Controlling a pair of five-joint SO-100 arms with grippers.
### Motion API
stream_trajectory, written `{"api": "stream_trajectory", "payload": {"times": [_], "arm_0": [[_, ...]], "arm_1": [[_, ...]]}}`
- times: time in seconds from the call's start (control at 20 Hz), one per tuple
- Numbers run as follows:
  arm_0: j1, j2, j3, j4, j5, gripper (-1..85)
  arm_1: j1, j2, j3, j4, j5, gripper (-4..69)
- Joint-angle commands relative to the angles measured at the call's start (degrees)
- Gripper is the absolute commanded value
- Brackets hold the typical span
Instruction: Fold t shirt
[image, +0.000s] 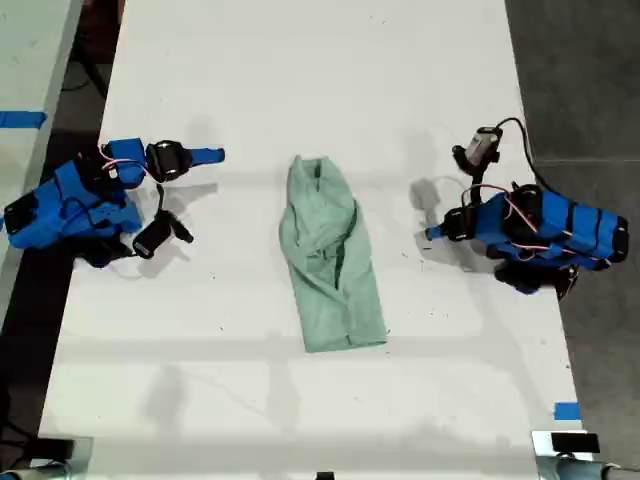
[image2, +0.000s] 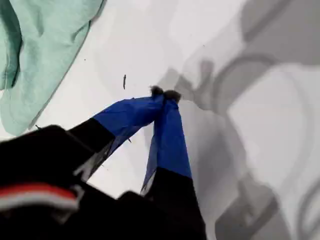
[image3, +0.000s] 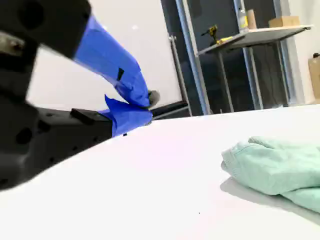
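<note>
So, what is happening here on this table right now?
Two blue arms are on a white table with a mint-green t shirt lying between them, already gathered into a narrow wrinkled strip. Neither arm is holding it. My first gripper is shut and empty, over bare table beside the shirt. My second gripper is also shut and empty, low over the table, apart from the shirt. In the exterior view, one arm is at the left edge and one at the right.

You see a plain pale mint-green t shirt (image: 331, 255) on a white table (image: 300, 80); both arms are blue with black parts, blue tape (image: 567, 411) nearby.
</note>
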Motion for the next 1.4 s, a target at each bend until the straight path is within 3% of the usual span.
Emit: {"api": "stream_trajectory", "payload": {"times": [0.0,0.1,0.25,0.55,0.7,0.8,0.9,1.0,1.1,1.25,1.35], "arm_0": [[-6.2,0.9,2.4,1.1,-1.4,-0.2],[-8.6,0.9,2.4,2.7,-4.0,-0.2],[-3.7,0.9,2.4,0.0,0.5,-0.2],[-4.8,0.9,2.4,0.6,-0.4,-0.2],[-2.3,0.9,1.6,-3.0,-0.9,-0.2],[-1.7,-0.8,-6.5,0.4,-3.0,-0.2],[2.2,-17.2,-22.8,3.9,-9.7,-0.2],[8.9,-38.1,-38.1,6.4,-18.8,-0.2],[18.2,-52.3,-44.4,-0.4,-25.7,-0.2],[30.3,-84.1,-64.1,-2.7,-30.1,-0.2],[35.4,-108.5,-89.3,9.7,-32.9,2.3]], "arm_1": [[-0.1,0.6,2.4,-0.1,0.4,-2.0],[0.5,0.6,2.4,-0.1,0.4,-2.0],[-3.0,0.6,1.1,0.4,-0.1,-2.3],[-1.2,0.6,1.3,0.4,-0.1,-2.2],[-1.4,0.6,-3.1,1.2,1.8,-2.2],[-1.6,-1.1,-11.2,3.6,3.2,-2.3],[-3.2,-17.8,-26.9,5.5,6.6,-2.3],[-11.7,-41.0,-44.0,7.6,15.3,-2.3],[-20.8,-57.0,-57.8,6.5,20.0,-2.3],[-28.6,-74.7,-71.3,3.6,23.6,-2.3],[-31.6,-86.4,-79.3,3.6,24.9,-2.3]]}}
